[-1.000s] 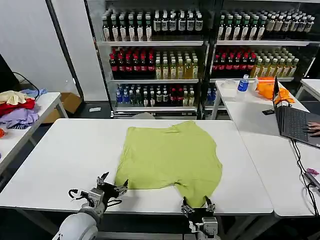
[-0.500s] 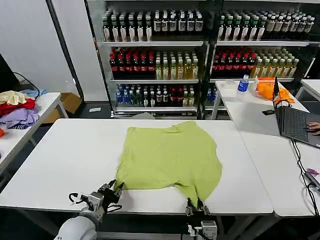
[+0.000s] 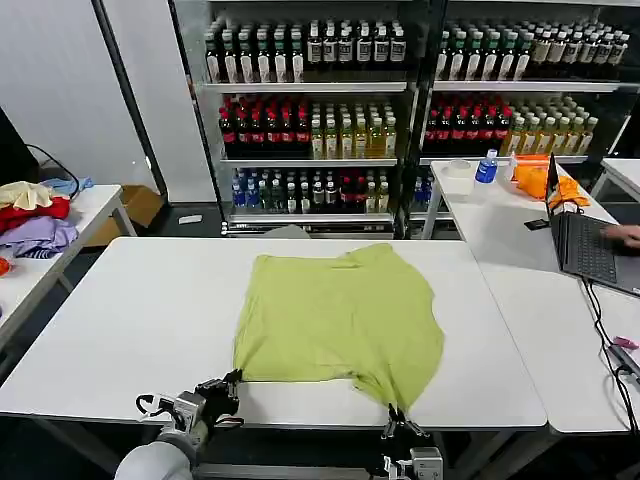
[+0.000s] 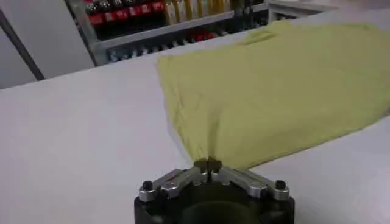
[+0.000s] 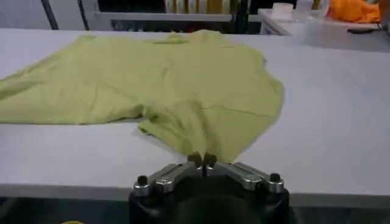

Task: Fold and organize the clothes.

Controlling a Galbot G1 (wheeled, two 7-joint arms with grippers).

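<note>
T-shirt: the lime short-sleeved t-shirt lies spread, plain side up, in the middle of the white table, its hem toward the left.
Left tool: the left tool sits at the near left hem corner, fingers pinched together on the fabric.
Right tool: the right tool is clamped on the near right corner, which is held just above the table edge.
Step in hand: likely gripping the near hem corner and near sleeve to lift and fold toward the far side.
Doing it well: raise both corners evenly, keep the near side edge taut between them, and carry it straight forward so the edges line up.
Risk: thin fabric could slip from either pinch.
</note>
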